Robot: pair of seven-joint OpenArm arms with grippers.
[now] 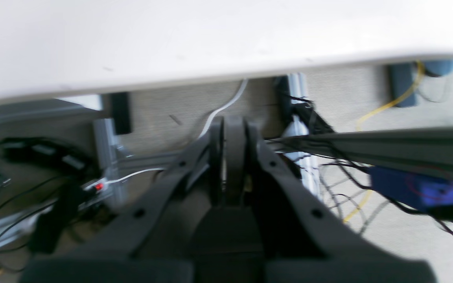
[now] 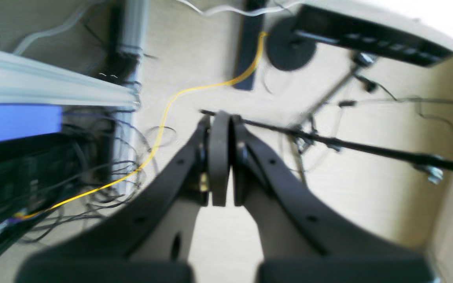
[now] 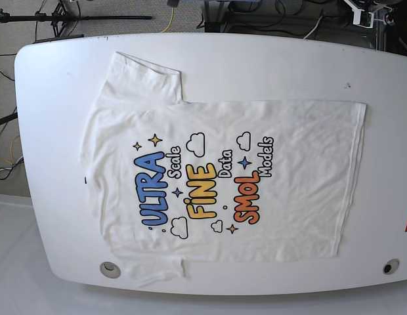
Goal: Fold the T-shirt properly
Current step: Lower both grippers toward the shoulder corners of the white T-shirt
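The T-shirt (image 3: 210, 177) lies spread flat, print up, on the white table (image 3: 59, 79) in the base view. Its neck and sleeves are at the left and its hem at the right. The lower sleeve reaches the table's near edge. Only my left arm shows, at the top right of the base view. My left gripper (image 1: 229, 125) is shut and empty, hanging off the table over the floor, with the table's white edge (image 1: 171, 39) above it. My right gripper (image 2: 221, 122) is shut and empty, also over the floor. The shirt shows in neither wrist view.
Two round holes sit near the table's front edge (image 3: 110, 268) (image 3: 390, 266). Below the table are an aluminium frame (image 1: 407, 141), a blue box (image 1: 415, 186), tangled black cables, a yellow cable (image 2: 163, 122) and a black stand rod (image 2: 368, 147).
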